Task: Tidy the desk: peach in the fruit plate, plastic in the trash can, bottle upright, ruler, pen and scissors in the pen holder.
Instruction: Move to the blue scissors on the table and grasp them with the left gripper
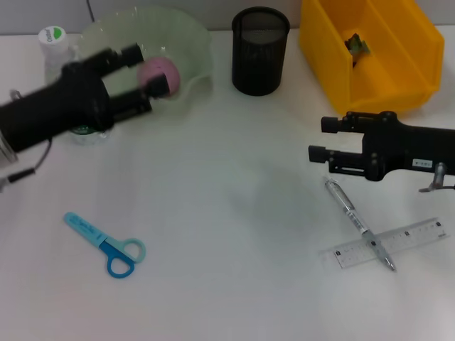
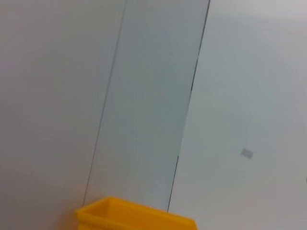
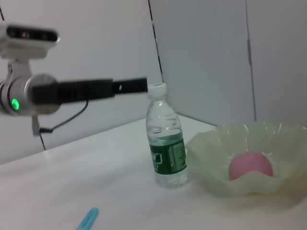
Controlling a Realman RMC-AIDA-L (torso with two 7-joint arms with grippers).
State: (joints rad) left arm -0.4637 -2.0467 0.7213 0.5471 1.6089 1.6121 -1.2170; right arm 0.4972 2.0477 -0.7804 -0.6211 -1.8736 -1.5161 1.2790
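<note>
Far left: peach [image 1: 158, 72] in the plate [image 1: 192, 42], bottle [image 3: 166, 139] upright just beside it, left pincer [image 1: 147, 69] over both, fingers spread, holding nothing. Right pincer [image 1: 318, 139] low over the table [image 1: 234, 213] at right, fingers apart and empty, just beyond the pen [image 1: 359, 223] lying across the ruler [image 1: 412, 236]. Scissors [image 1: 106, 244] flat near left; holder [image 1: 259, 50] and yellow bin [image 1: 370, 50] far, a scrap [image 1: 357, 45] inside the bin.

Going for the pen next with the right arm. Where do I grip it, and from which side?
Likely from above, on the clear barrel's upper half, jaws across its width. The pen lies flat and slanted, its lower end resting across the ruler, so gripping there risks catching both. The right gripper is open beside the free end.
</note>
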